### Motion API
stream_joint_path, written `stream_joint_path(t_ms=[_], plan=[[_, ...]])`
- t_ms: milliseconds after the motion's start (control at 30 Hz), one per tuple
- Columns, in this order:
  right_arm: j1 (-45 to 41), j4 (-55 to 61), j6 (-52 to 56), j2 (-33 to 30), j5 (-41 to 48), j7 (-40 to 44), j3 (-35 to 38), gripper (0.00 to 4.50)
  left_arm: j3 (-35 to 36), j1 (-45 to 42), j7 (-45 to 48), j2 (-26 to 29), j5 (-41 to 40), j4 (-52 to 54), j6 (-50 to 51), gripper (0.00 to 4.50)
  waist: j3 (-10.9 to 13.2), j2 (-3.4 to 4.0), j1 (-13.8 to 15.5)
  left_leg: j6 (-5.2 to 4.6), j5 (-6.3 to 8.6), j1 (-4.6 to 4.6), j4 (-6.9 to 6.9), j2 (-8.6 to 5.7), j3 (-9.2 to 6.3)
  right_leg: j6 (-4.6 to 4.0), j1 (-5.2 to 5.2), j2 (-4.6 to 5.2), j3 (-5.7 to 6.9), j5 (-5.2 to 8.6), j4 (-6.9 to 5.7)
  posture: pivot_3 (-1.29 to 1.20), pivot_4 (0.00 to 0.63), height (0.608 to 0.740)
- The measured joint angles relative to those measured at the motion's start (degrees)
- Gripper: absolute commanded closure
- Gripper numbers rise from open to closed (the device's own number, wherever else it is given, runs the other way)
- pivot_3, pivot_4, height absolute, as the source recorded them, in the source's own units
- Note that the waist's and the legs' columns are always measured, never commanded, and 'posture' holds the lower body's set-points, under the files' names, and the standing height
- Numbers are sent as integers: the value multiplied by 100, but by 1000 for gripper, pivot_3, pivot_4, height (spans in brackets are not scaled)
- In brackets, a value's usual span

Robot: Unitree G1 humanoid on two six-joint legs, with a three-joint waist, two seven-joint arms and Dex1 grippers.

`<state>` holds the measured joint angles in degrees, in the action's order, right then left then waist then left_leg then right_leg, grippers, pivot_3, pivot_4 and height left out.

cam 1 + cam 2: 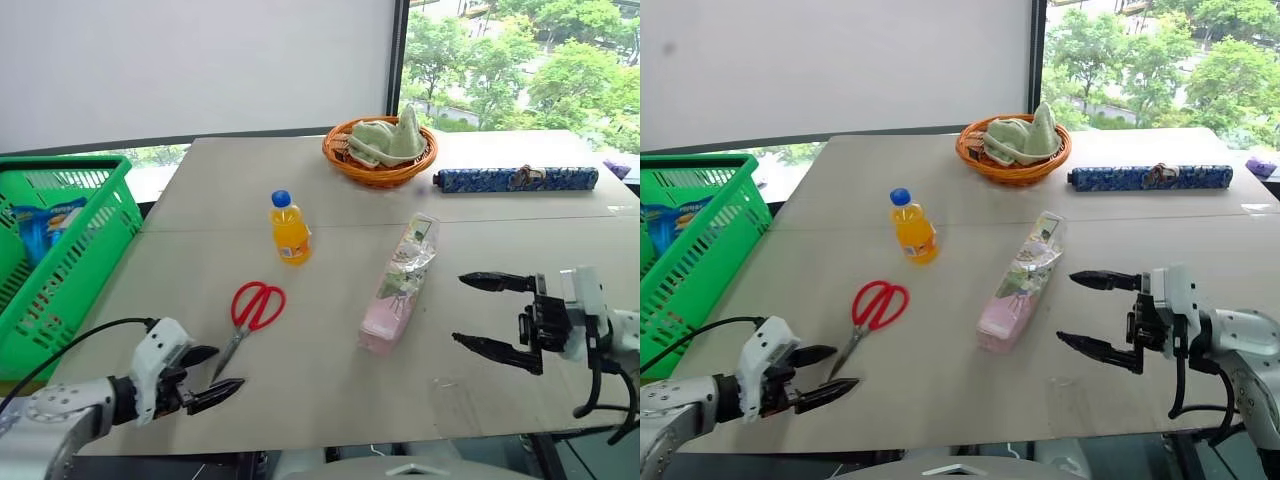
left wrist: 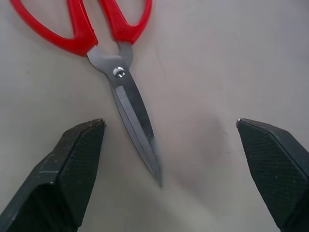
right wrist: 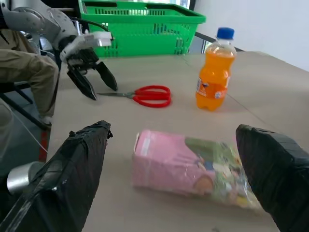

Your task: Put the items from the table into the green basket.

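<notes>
The red-handled scissors (image 1: pixel 255 308) lie on the table (image 1: pixel 330 410), blades pointing at my left gripper (image 1: pixel 226 368). That gripper is open and low over the table, with the blade tip (image 2: pixel 157 179) between its fingers. The orange bottle (image 1: pixel 290 230) with a blue cap stands upright behind the scissors. The clear-and-pink flowery packet (image 1: pixel 400 285) lies lengthwise mid-table. Just right of it, my right gripper (image 1: pixel 459 309) is raised, points at it and is open with nothing in it. The green basket (image 1: pixel 62 166) stands off the table's left edge.
A blue packet (image 1: pixel 45 225) lies in the green basket. An orange wicker basket (image 1: pixel 380 172) holding pale green things sits at the back of the table, with a long blue patterned roll (image 1: pixel 515 179) to its right. Khaki-trousered legs (image 3: pixel 24 67) show beyond the left arm.
</notes>
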<state>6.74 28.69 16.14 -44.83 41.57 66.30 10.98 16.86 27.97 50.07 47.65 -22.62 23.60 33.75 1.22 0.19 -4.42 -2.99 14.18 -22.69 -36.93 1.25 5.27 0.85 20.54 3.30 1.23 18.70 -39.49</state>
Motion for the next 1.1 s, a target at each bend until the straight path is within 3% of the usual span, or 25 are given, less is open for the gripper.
stream_joint_path(t_ms=[233, 333, 533, 667, 767, 900, 1033, 1067, 1100], plan=[[-104, 311, 379, -440, 20, -87, 27, 0, -378, -215, -1433, -639, 336, 696, 1048, 17, -29, 44, 66, -2, -1, 42, 8, 2, 13, -12, -25, 10, 12, 8, -24, -183, 0, 740], [-105, 299, 371, -421, -19, -133, 18, 0, -473, -224, -1604, -752, 442, 698, 1024, 17, -29, 61, 64, -1, 0, 100, 17, 2, 13, -15, -83, 11, 11, 14, -18, -182, 0, 740], [-177, 309, 382, -306, -72, -223, -121, 0, -576, -650, -2275, -1563, 589, 333, 723, 17, -31, 72, 169, -1, 0, 96, 21, 2, 23, -10, -91, 44, 51, 14, -16, -182, 0, 740], [-206, 309, 403, -296, -73, -308, -121, 0, -591, -704, -2432, -1743, 628, 281, 679, 17, -30, 68, 195, -1, 0, 96, 29, 2, 21, -8, -91, 50, 66, 15, -16, -182, 0, 740], [-206, 315, 411, -284, -80, -369, -121, 0, -671, -624, -2410, -1725, 681, 298, 546, 765, -30, 70, 196, -1, 0, 95, 36, 2, 24, -11, -91, 57, 73, 14, -16, -206, 0, 740], [-204, 383, 440, -196, -77, -459, -120, 0, -764, -589, -2308, -1717, 645, 342, 509, 2615, -29, 70, 185, -1, 0, 95, 44, 2, 23, -7, -90, 59, 76, 17, -11, -212, 0, 740], [-204, 388, 444, -173, -80, -507, -120, 0, -770, -609, -2317, -1636, 663, 318, 524, 4142, -28, 70, 138, -1, 0, 95, 51, 2, 21, -5, -90, 58, 79, 20, -7, -211, 0, 740], [-204, 388, 443, -164, -82, -525, -120, 0, -751, -610, -2338, -1627, 672, 315, 523, 4467, -28, 70, 117, -1, 0, 94, 52, 2, 21, -5, -90, 58, 79, 20, -4, -211, 0, 740], [-205, 388, 443, -150, -82, -548, -120, 0, -736, -599, -2349, -1632, 674, 314, 505, 4494, -28, 71, 101, -1, 0, 93, 52, 2, 21, -5, -90, 58, 79, 20, -1, -211, 0, 740]])
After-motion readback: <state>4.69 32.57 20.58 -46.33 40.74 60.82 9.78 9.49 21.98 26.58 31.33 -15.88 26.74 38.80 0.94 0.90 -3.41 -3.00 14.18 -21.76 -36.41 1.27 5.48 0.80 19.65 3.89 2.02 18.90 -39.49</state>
